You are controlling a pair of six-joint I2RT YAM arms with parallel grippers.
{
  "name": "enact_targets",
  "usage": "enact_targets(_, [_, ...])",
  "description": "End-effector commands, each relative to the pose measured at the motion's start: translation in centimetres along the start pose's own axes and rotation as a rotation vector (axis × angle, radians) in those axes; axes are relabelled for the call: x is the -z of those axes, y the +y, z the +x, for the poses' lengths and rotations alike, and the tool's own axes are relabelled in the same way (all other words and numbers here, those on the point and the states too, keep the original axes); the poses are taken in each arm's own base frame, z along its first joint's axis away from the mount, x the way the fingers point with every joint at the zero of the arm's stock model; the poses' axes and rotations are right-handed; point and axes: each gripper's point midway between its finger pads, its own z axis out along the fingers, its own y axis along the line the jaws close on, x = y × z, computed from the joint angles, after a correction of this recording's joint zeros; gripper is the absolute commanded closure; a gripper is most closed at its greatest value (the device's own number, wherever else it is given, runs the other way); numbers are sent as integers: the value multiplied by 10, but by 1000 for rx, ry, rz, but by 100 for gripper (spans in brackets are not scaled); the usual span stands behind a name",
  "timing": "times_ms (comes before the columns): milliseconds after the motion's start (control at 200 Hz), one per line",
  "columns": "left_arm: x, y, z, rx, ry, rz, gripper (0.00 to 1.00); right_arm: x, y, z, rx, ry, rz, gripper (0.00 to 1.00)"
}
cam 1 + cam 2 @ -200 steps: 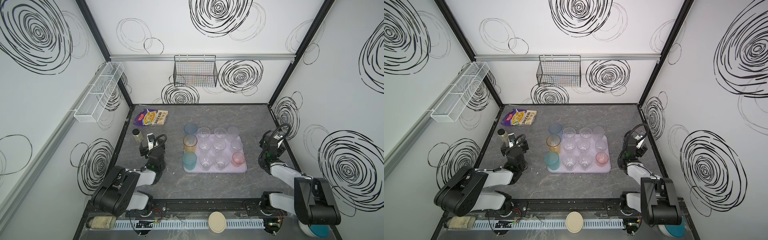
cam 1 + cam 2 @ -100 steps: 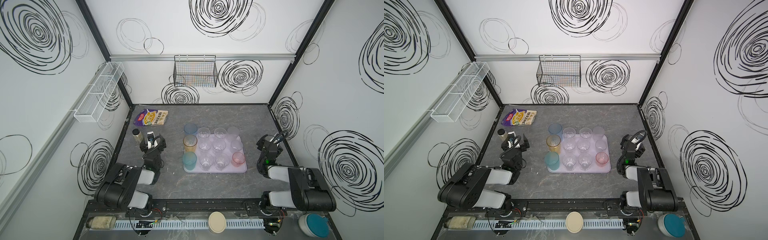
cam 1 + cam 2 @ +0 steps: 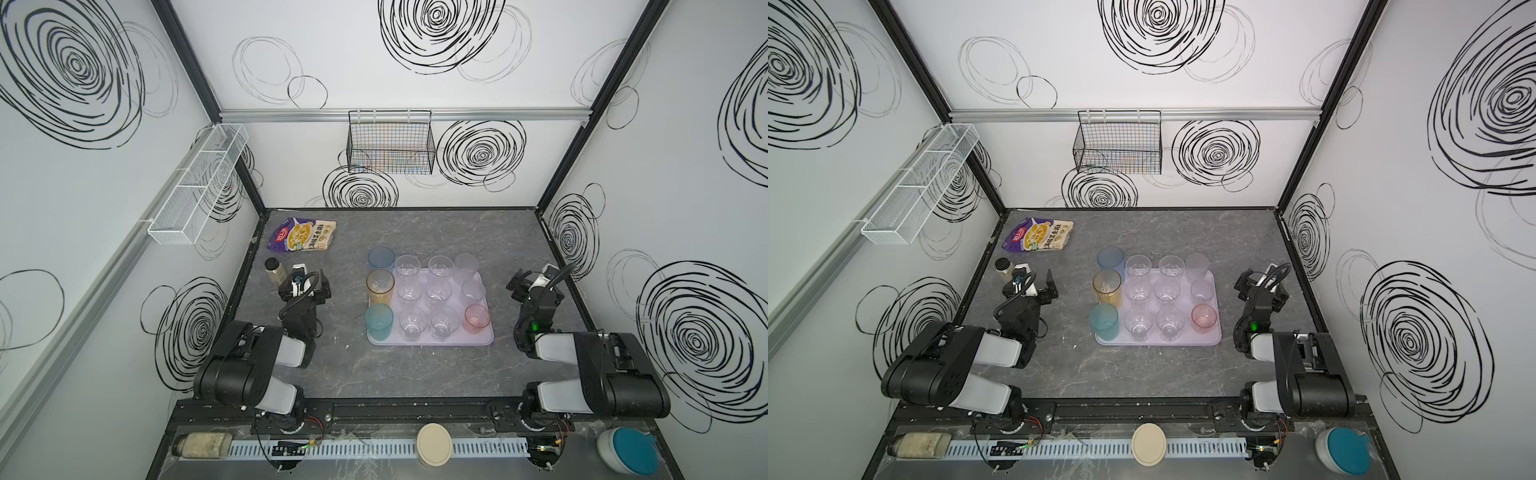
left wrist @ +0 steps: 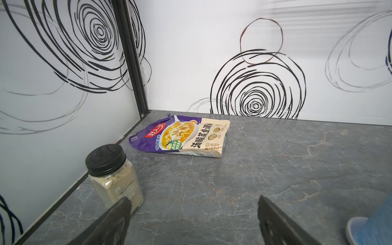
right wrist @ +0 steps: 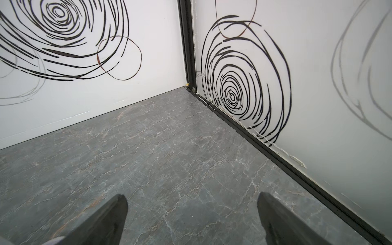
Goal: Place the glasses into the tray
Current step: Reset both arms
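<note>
Your left pincer (image 4: 194, 200) hangs low over the worktop (image 4: 254, 169), spread wide with nothing between its jaws. Your right pincer (image 5: 192, 198) is just as wide and just as empty, facing a bare corner.

The tray (image 3: 432, 341) lies between the two, off to the right of the left pincer, and nearly all the glasses (image 3: 438, 291) stand upright in it. The doubtful one is the blue tumbler (image 3: 380, 257), ahead and to the right of the left pincer. It seems to stand at or just past the tray's far corner, but neither top view settles whether it is inside the rim.

If it is out, that is your step, and the left pincer is the nearer one:
- Swing right, away from the dark-lidded jar (image 4: 112, 176) that stands close ahead on its left side.
- Approach the tumbler from its open side, since the amber tumbler (image 3: 380, 286) crowds its near side.
- Close gently around the wall, low down, because a see-through wall is likely slick.
- Lift clear of the rim and set it down only where bare tray shows. Room looks tight.
</note>
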Motion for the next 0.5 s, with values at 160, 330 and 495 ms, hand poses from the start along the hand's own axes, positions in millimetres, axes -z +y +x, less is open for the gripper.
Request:
enact_targets(160, [0,0,-17,50,-72,30,4,27,10,-17,28,-200,-147,0])
enact_targets(330, [0,-1,-18,48,-75,31,4,8,12,-4,22,-74,-112,0])
enact_targets(495, [0,-2,-18,44,-74,32,4,-3,22,3,50,-13,-123,0])
